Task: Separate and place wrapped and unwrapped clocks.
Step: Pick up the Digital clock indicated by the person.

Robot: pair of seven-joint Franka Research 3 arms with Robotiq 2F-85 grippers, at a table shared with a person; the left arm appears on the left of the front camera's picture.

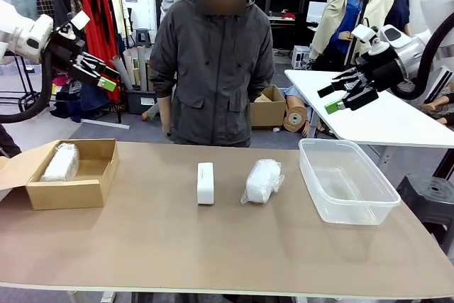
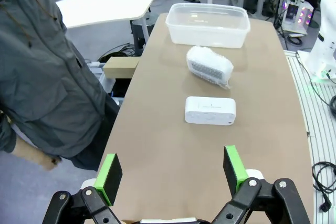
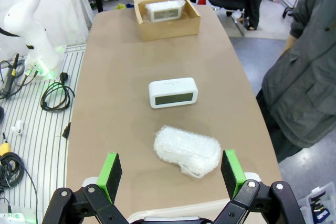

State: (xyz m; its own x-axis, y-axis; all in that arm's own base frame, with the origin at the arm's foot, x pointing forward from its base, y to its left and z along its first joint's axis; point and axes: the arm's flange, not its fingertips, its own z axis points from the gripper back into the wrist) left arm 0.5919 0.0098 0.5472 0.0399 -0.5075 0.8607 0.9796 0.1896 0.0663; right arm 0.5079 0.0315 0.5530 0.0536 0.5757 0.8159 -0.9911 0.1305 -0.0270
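Note:
A bare white clock [image 1: 205, 182] [image 2: 210, 110] [image 3: 172, 92] stands in the middle of the table. Right beside it lies a wrapped clock [image 1: 263, 180] [image 2: 209, 65] [image 3: 187, 150] in crinkly plastic. Another wrapped clock [image 1: 61, 162] [image 3: 165, 10] rests inside the brown cardboard box [image 1: 85, 191] [image 3: 169, 26] at the left. My left gripper [image 1: 99, 74] [image 2: 172, 170] hangs open high above the table's left end. High over the right end my right gripper [image 1: 339, 96] [image 3: 170, 170] is open too, nothing between its fingers.
A clear plastic tub [image 1: 345, 179] [image 2: 208, 24], with nothing in it, sits at the table's right. A person [image 1: 213, 62] in a dark jacket stands at the far edge, hands down. A second white table [image 1: 376, 115] is behind on the right.

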